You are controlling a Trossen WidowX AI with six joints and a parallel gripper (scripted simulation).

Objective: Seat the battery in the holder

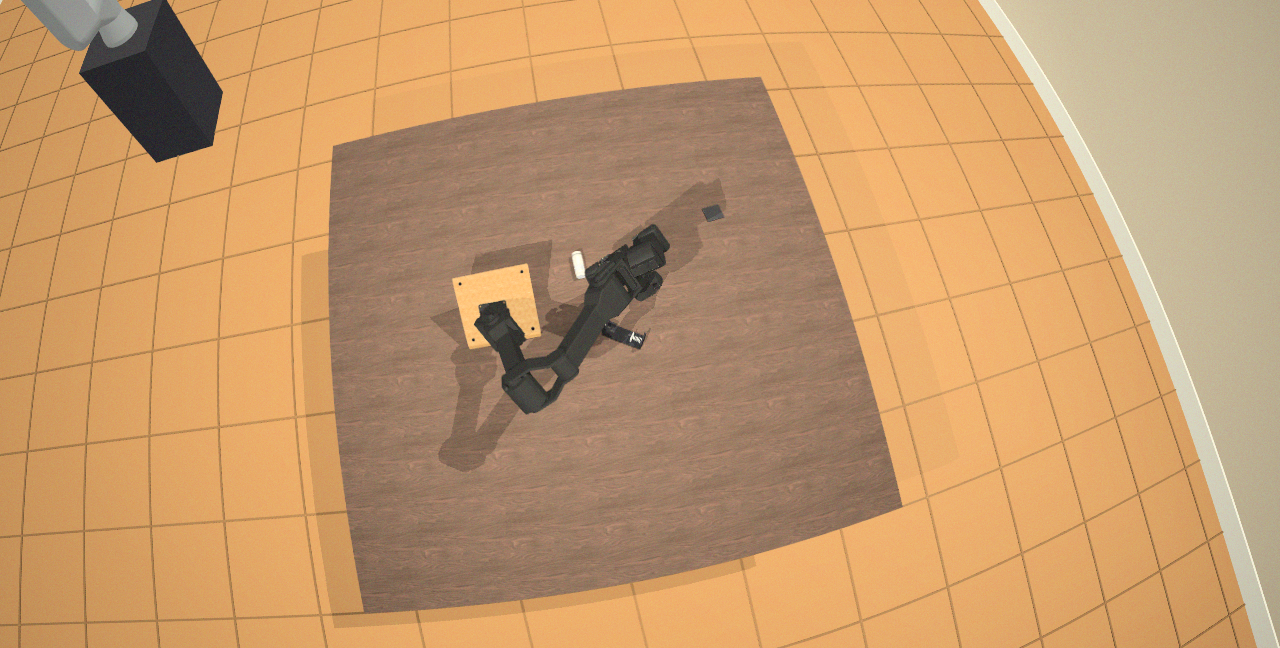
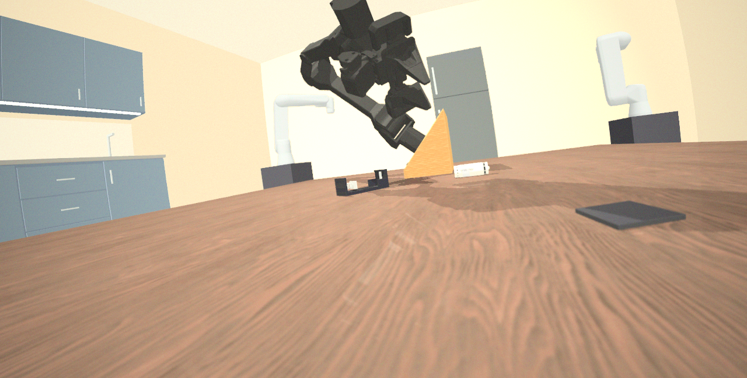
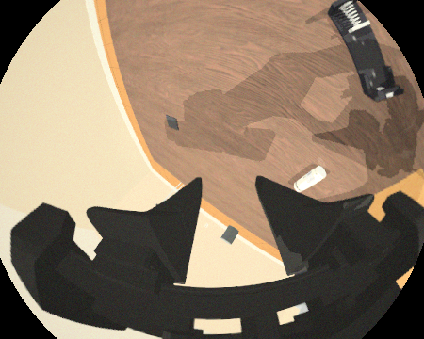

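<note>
Counting across the wooden table point(image 1: 716, 465): one battery point(image 1: 578, 264), one holder point(image 1: 626, 336), one small dark flat square point(image 1: 713, 212), one tan base board point(image 1: 514, 286) and one black arm point(image 1: 581, 330) mounted on that board.

Battery — a short white cylinder lying on its side on the table, just beside the tan board's far corner and near the arm's wrist in the top view. In the exterior view it point(image 2: 470, 168) rests flat with a small nub at one end. Nothing touches it.

Holder — a black open tray, well apart from the battery, with a raised wall at each end point(image 2: 361, 183) and a pale piece showing inside near one end. The wrist view shows it point(image 3: 365, 51) as a long dark trough with a ribbed, light-toned part at one end. Part of it lies under the forearm in the top view.

Arm — folded at the elbow high over the table, forearm rising toward the battery's side, wrist held high above the surface.

Gripper point(image 3: 227, 207) — fingers about half open with nothing between them; through the gap table edge, floor and pale wall show, the battery point(image 3: 310, 179) lying off beside one fingertip point(image 3: 271, 198).
</note>
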